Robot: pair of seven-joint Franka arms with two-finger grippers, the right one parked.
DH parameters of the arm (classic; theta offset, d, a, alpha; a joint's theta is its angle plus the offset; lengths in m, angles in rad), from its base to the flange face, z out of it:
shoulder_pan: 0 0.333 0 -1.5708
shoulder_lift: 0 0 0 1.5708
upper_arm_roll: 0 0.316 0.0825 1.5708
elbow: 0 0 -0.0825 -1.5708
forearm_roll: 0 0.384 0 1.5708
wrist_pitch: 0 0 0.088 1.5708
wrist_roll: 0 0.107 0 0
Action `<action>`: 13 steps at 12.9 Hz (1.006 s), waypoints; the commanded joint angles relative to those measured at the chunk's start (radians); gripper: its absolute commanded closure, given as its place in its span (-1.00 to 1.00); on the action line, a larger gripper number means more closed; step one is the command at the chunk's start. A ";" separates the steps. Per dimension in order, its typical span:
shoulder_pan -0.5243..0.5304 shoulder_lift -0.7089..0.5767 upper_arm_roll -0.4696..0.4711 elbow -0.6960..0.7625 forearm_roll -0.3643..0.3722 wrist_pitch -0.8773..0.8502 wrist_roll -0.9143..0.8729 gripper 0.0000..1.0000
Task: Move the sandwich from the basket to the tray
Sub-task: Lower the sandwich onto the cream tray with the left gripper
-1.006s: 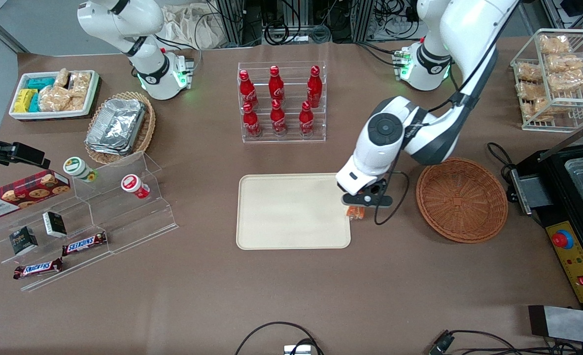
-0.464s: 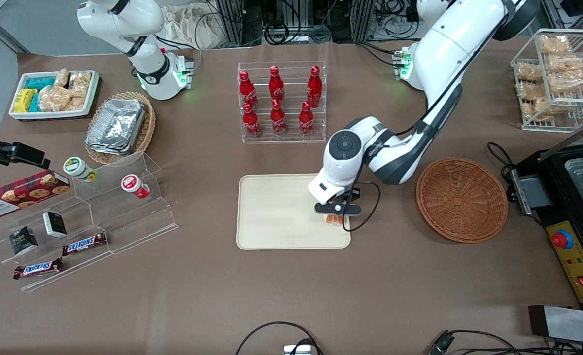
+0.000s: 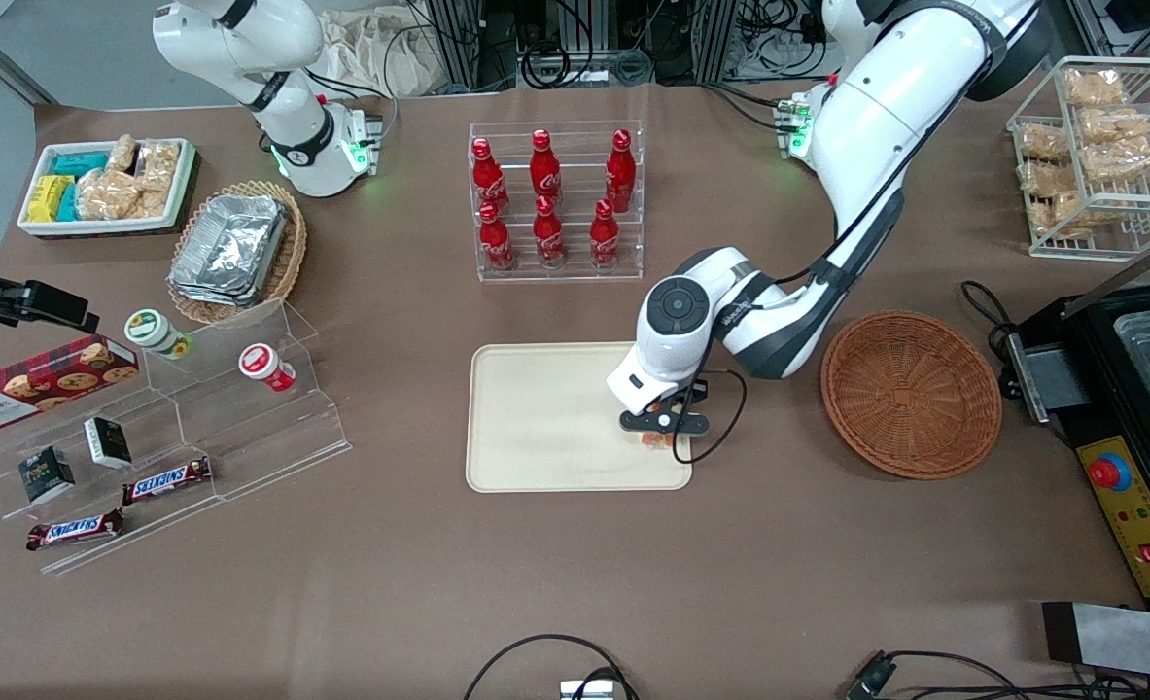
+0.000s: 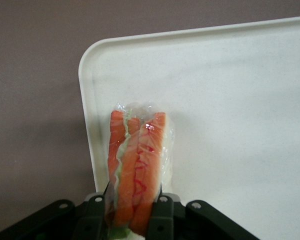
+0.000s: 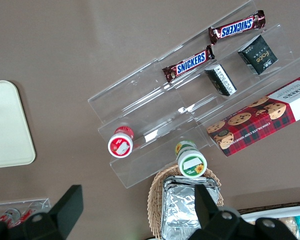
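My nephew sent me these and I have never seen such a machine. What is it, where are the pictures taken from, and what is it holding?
These are two white robot arms at a brown table. One picture looks at them from the front; the other two come from cameras on their wrists. The working arm's pincer is shut on a wrapped sandwich, over the corner of a cream tray. Beside the tray, toward the working arm's end, sits the round brown basket, with nothing in it. Red bottles stand in a clear rack, farther from the front camera than the tray.

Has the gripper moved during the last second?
Yes. The gripper, shut on the sandwich, went from the tray edge nearest the basket to over the tray.
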 commanded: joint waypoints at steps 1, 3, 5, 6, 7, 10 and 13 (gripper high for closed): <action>-0.013 0.036 -0.007 0.049 0.031 -0.027 -0.010 0.73; -0.031 0.038 -0.007 0.052 0.046 -0.028 -0.010 0.73; -0.066 0.052 -0.002 0.080 0.048 -0.027 -0.015 0.73; -0.066 0.056 -0.002 0.091 0.046 -0.028 -0.019 0.73; -0.066 0.058 -0.002 0.091 0.046 -0.027 -0.021 0.73; -0.066 0.064 0.000 0.089 0.049 -0.027 -0.019 0.70; -0.066 0.081 0.000 0.094 0.052 -0.027 -0.021 -0.05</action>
